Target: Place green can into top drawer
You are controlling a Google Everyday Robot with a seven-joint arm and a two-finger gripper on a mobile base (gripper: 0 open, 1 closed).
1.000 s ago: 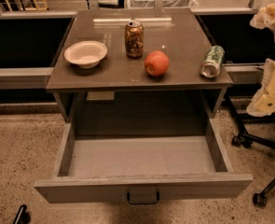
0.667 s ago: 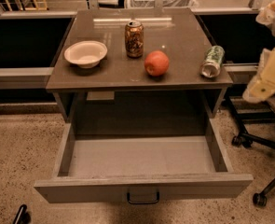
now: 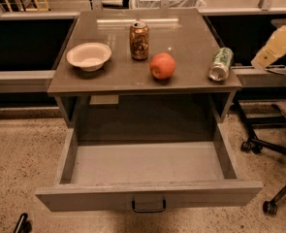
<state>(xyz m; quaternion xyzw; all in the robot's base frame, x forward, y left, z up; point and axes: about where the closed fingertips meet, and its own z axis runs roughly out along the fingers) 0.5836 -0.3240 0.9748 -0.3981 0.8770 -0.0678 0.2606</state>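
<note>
Lying on its side at the tabletop's (image 3: 181, 30) right edge: green can (image 3: 221, 63). Leftward: apple (image 3: 162, 65), upright brown can (image 3: 139, 41), white bowl (image 3: 88, 56). Below: top drawer (image 3: 147, 194), pulled open. Right of the can, apart from it and off the table: gripper (image 3: 274, 48), lower than a moment ago; spread or pressed together, cannot tell.

The table (image 3: 181, 35) is a dull grey-brown, with a shiny patch by its back edge. The green can (image 3: 221, 63) near the right edge is green with white marks and has a silver end. The other can (image 3: 139, 41) is brown and orange with a silver top. The round fruit (image 3: 162, 65) by the front edge is red-orange. The bowl (image 3: 88, 56) near the left edge is white. The top drawer (image 3: 147, 164) is plain grey and its handle (image 3: 148, 207) is dark. The gripper (image 3: 277, 46), out past the right edge, is pale yellow. The floor (image 3: 21, 154) is sandy with little dark specks.
</note>
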